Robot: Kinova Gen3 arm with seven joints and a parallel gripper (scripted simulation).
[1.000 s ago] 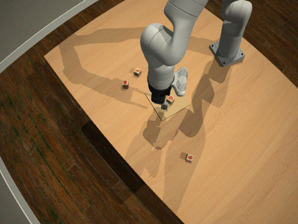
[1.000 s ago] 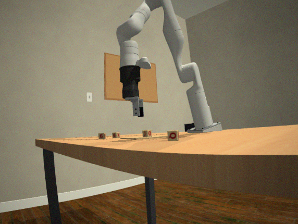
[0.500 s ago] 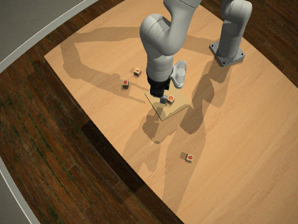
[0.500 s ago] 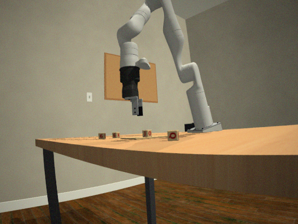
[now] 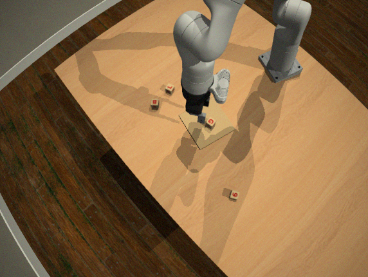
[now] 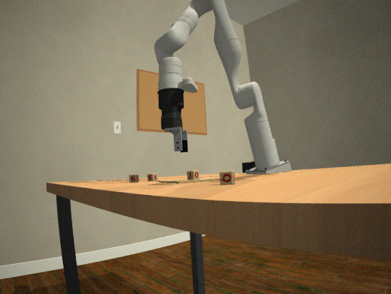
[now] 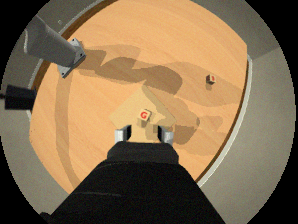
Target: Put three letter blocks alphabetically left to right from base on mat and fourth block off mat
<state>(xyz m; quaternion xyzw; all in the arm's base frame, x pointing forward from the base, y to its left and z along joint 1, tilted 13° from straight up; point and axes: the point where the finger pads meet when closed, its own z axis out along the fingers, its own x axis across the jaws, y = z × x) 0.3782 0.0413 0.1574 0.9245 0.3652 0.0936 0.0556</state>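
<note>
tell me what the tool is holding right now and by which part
Nothing is held. The tool is open and hangs above the mat, over the G block, without touching it.

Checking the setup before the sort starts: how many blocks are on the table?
4: one on the mat showing G, two off it, L and B, and the 6 block alone.

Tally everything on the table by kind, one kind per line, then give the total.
Blocks: 4 (G, L, B, 6)
Mat: 1
Arm base: 1
Total: 6
</note>
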